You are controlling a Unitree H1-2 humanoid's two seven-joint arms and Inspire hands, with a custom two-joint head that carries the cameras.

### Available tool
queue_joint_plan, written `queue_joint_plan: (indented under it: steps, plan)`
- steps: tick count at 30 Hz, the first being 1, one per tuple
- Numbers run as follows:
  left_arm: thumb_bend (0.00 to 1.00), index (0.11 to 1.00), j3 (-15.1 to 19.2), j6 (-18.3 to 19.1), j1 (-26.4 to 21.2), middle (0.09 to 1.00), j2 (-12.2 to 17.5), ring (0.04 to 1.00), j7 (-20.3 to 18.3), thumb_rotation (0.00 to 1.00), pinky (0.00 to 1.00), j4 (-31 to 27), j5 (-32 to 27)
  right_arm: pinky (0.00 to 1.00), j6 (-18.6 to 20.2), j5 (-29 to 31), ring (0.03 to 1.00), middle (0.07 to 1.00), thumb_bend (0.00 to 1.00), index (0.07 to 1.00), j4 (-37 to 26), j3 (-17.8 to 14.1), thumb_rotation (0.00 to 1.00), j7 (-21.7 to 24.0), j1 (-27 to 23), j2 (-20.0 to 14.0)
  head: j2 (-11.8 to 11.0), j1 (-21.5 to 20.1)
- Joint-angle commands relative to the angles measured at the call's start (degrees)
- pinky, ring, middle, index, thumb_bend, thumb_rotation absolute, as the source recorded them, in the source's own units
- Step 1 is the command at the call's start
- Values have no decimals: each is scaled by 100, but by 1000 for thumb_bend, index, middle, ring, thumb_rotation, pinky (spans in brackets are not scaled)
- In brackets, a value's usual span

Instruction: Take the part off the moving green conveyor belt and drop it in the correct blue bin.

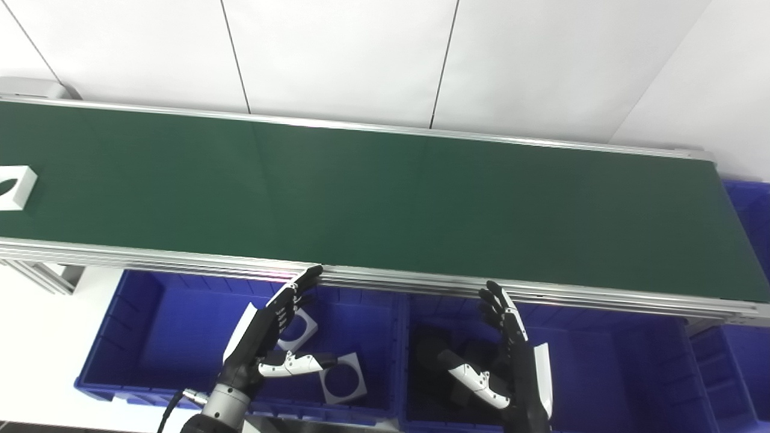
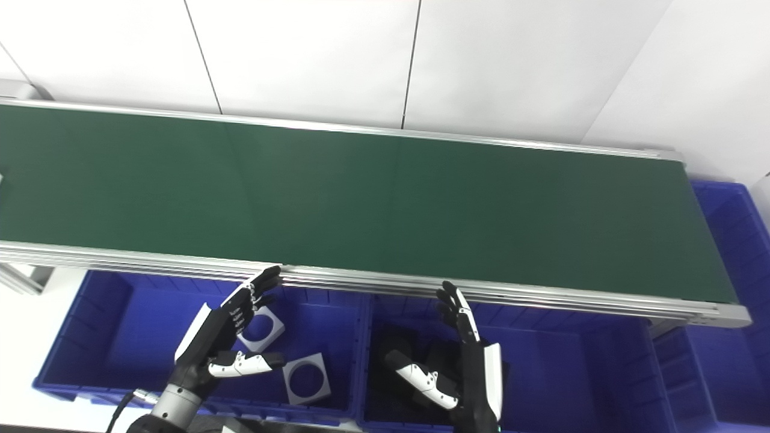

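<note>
A: Where is the part?

B: A white square part with a round hole (image 1: 12, 187) lies flat on the green conveyor belt (image 1: 385, 198), at the far left edge of the left eye view, partly cut off. The right eye view shows only a sliver of it at the left edge.

A: And the hands?

B: Both hang below the belt's near aluminium rail (image 1: 421, 281), over the bins. The left hand (image 1: 264, 337) is open, fingers straight and apart, thumb out to the side, fingertips (image 1: 311, 275) just at the rail. It holds nothing. The right hand (image 1: 511, 355) is open too, fingers up, empty.

A: So the part is not near either one?

B: Well apart. It sits far to the left of the left hand and up on the belt.

A: What is in the bins?

B: The left blue bin (image 1: 138, 337) holds two white square parts with holes, one (image 1: 299, 328) just behind the left hand, another (image 1: 343, 379) beside the thumb. The middle blue bin (image 1: 613, 373) holds dark parts (image 1: 433, 355), hard to make out. A third blue bin (image 1: 749, 204) stands at the belt's right end.
</note>
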Motion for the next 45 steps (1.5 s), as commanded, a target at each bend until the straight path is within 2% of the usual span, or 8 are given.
queue_joint_plan:
  steps: [1,8,20,26,29,32,36,45]
  plan:
    - [843,896,-14,-234,-48,950,-20,929,38,357,871,-85,-10,790,-287,1,817,849,895,895,-92,-5,559,-43,-9,29,-16,-64]
    - [839,903,47,-234,-59,947,-6,935,16,366,889,-107,-54,781,-192,-19,810,850,910,891,-90,15,568,-27,-20,101,-26,-491]
    - [822,899,67,-234,-75,948,5,934,39,382,895,-100,-30,798,-189,-109,812,857,887,894,-87,23,554,-22,-56,163,2,-521]
    - [829,898,111,-234,-99,952,5,939,-55,380,900,-34,-118,801,-181,-180,818,855,892,896,8,22,563,-69,-102,186,-37,-384]
    - [832,891,131,-234,-141,944,21,933,-58,379,897,2,-110,800,-164,-204,821,854,894,899,50,21,566,-80,-138,206,-84,-505]
    - [828,893,152,-234,-179,945,62,932,-88,383,897,23,-114,796,-187,-222,821,854,892,898,134,21,559,-116,-199,241,-129,-827]
    - [826,919,194,-234,-221,982,98,972,-179,406,930,84,-173,790,-228,-199,815,856,891,895,266,44,550,-138,-285,270,-139,-1022]
    - [810,929,273,-234,-240,987,63,980,-285,406,957,144,-190,797,-164,-313,816,856,881,899,324,40,550,-212,-341,336,-107,-902]
